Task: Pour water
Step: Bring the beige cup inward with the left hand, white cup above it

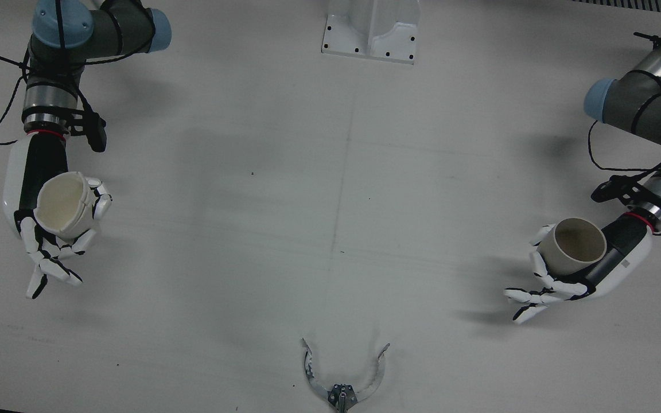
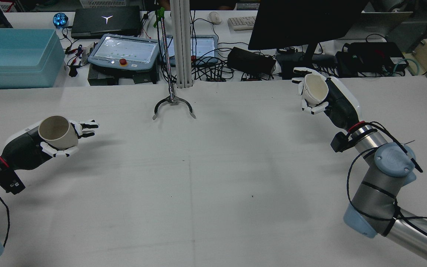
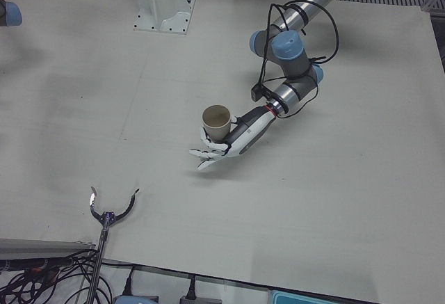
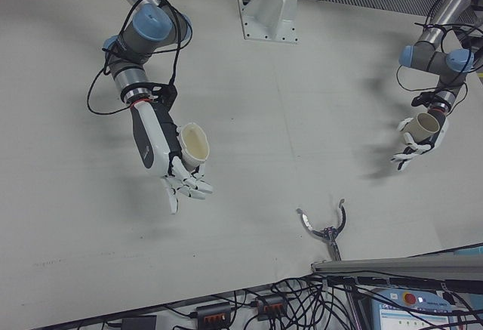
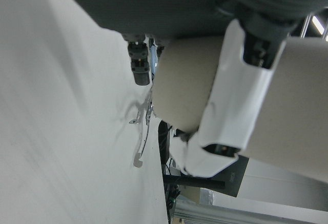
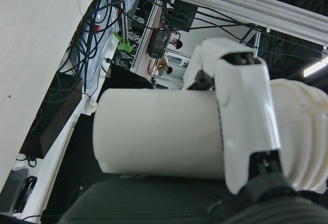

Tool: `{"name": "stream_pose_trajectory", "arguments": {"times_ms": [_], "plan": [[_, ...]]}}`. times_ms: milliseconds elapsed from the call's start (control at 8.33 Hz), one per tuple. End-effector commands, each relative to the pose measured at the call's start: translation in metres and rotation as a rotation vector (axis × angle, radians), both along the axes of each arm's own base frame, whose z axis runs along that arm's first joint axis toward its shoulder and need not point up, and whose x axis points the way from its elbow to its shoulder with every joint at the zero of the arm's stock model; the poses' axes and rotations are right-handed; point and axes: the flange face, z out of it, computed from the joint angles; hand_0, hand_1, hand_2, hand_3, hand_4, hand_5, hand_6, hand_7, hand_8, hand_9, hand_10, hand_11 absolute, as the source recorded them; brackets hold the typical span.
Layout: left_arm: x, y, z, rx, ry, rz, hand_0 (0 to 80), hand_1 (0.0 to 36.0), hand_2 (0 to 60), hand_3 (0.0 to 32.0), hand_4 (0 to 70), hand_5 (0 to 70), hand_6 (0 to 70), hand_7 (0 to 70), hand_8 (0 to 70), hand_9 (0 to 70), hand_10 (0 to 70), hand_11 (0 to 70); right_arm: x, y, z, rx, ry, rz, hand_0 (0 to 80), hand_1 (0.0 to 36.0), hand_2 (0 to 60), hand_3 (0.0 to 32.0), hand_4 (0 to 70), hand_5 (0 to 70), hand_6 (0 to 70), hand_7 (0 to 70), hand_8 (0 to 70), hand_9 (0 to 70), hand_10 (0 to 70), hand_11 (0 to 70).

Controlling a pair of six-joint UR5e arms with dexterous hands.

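Observation:
My left hand (image 2: 32, 146) is shut on a tan smooth cup (image 2: 55, 131), held upright above the table's left side; the cup looks empty in the front view (image 1: 572, 245). My right hand (image 2: 337, 102) is shut on a white ribbed cup (image 2: 315, 90), tilted with its mouth towards the table's middle, and also shown in the front view (image 1: 65, 205). The two cups are far apart, at opposite sides of the table. In the left hand view a white finger (image 5: 230, 111) lies across the tan cup (image 5: 182, 90). The right hand view shows the white cup (image 6: 159, 134) under a finger.
A metal claw tool (image 1: 343, 378) on a rod lies at the middle of the operators' edge of the table. A white pedestal (image 1: 372, 28) stands at the robot's side. A blue bin (image 2: 13, 55), a monitor and cables lie beyond the table edge.

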Motion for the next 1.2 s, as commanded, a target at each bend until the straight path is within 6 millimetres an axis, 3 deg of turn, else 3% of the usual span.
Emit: {"name": "stream_pose_trajectory", "arguments": {"times_ms": [0, 120, 360, 600, 720, 960, 1080], "plan": [[0.064, -0.011, -0.075, 0.042, 0.036, 0.07, 80.0, 36.0, 60.0, 0.0, 70.0, 70.0, 34.1, 16.7, 12.2, 5.8, 11.5, 19.8, 0.012, 0.0, -0.022, 0.014, -0.013, 0.016, 80.0, 36.0, 58.4, 0.0, 9.3, 22.2, 55.2, 57.8, 20.9, 22.1, 0.0, 0.0], [0.102, 0.005, -0.094, 0.048, 0.046, 0.127, 80.0, 36.0, 60.0, 0.0, 70.0, 70.0, 34.4, 17.0, 12.3, 5.9, 11.8, 20.0, 0.012, -0.001, -0.025, 0.018, -0.016, 0.018, 80.0, 36.0, 58.1, 0.0, 9.2, 22.3, 55.3, 57.4, 21.3, 22.5, 0.0, 0.0], [0.187, 0.043, -0.155, 0.07, 0.063, 0.245, 80.0, 36.0, 60.0, 0.0, 70.0, 70.0, 34.3, 16.8, 12.4, 5.8, 11.8, 20.1, 0.014, 0.0, -0.033, 0.03, -0.026, 0.02, 80.0, 36.0, 58.2, 0.0, 10.0, 22.4, 56.8, 58.3, 22.1, 23.6, 0.0, 0.0], [0.222, 0.053, -0.181, 0.079, 0.078, 0.284, 80.0, 36.0, 60.0, 0.0, 70.0, 70.0, 34.5, 16.7, 12.5, 6.1, 12.1, 20.5, 0.009, 0.001, -0.042, 0.044, -0.037, 0.014, 80.0, 36.0, 57.4, 1.0, 9.1, 22.5, 56.7, 58.0, 22.5, 24.0, 0.0, 0.0], [0.24, 0.071, -0.187, 0.081, 0.078, 0.316, 80.0, 36.0, 60.0, 0.0, 70.0, 70.0, 34.7, 16.7, 12.6, 6.1, 12.1, 20.5, -0.006, 0.012, -0.059, 0.074, -0.04, -0.009, 80.0, 36.0, 57.0, 1.2, 8.8, 22.5, 56.8, 58.1, 22.6, 24.1, 0.0, 0.0], [0.255, 0.073, -0.221, 0.118, 0.074, 0.315, 80.0, 36.0, 60.0, 0.0, 70.0, 70.0, 34.6, 16.5, 12.5, 6.1, 12.1, 20.5, -0.045, 0.045, -0.124, 0.153, 0.033, -0.046, 80.0, 36.0, 56.4, 1.8, 10.8, 23.6, 60.9, 62.1, 25.0, 26.9, 0.0, 0.0], [0.259, 0.071, -0.226, 0.12, 0.074, 0.314, 80.0, 36.0, 60.0, 0.0, 70.0, 70.0, 34.5, 16.5, 12.6, 6.2, 12.1, 20.6, -0.069, 0.06, -0.158, 0.195, 0.095, -0.057, 80.0, 36.0, 56.2, 1.2, 11.8, 23.9, 62.0, 62.9, 25.1, 26.8, 0.0, 0.0]]}}
